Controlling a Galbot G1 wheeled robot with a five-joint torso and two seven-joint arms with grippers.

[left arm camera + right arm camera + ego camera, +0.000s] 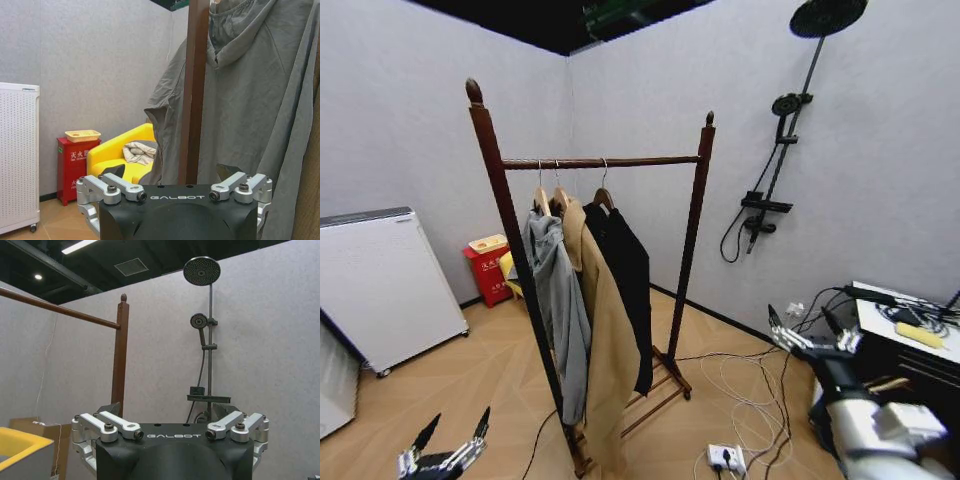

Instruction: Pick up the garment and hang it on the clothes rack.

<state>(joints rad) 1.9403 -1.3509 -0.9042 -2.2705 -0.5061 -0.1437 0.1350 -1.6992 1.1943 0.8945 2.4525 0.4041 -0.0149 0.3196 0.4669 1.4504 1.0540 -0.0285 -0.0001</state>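
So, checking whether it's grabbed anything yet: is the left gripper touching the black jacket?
Apart. The head view shows the left gripper low near the floor, fingers open, well clear of the black jacket hanging on the rack.

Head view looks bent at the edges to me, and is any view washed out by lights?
Head view: wide-angle distortion, the clothes rack posts lean and splay, the black garment reads dark with little detail. Right wrist view: bright ceiling strip light glares at the top, the right hand is evenly lit. Left wrist view: soft, even light on the grey hooded jacket, no glare.
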